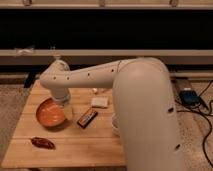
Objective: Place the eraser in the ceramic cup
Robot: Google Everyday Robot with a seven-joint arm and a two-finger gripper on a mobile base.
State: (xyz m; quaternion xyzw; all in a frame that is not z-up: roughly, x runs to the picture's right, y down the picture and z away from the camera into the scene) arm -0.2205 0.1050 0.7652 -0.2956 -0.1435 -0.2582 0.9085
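Note:
The eraser [87, 118], a small dark bar with an orange-red stripe, lies flat near the middle of the wooden table [75, 150]. The gripper [67, 111] hangs from the white arm [85, 76] over the right rim of the orange bowl, just left of the eraser and above the table. A white curved edge [115, 124] that seems to be the ceramic cup shows right of the eraser, mostly hidden behind the arm's large near segment.
An orange bowl [49, 114] sits at the table's left. A pale beige block [100, 102] lies behind the eraser, with a small white object [95, 90] beyond it. A dark red lumpy thing [42, 143] lies front left. Cables and a box [190, 96] are on the floor to the right.

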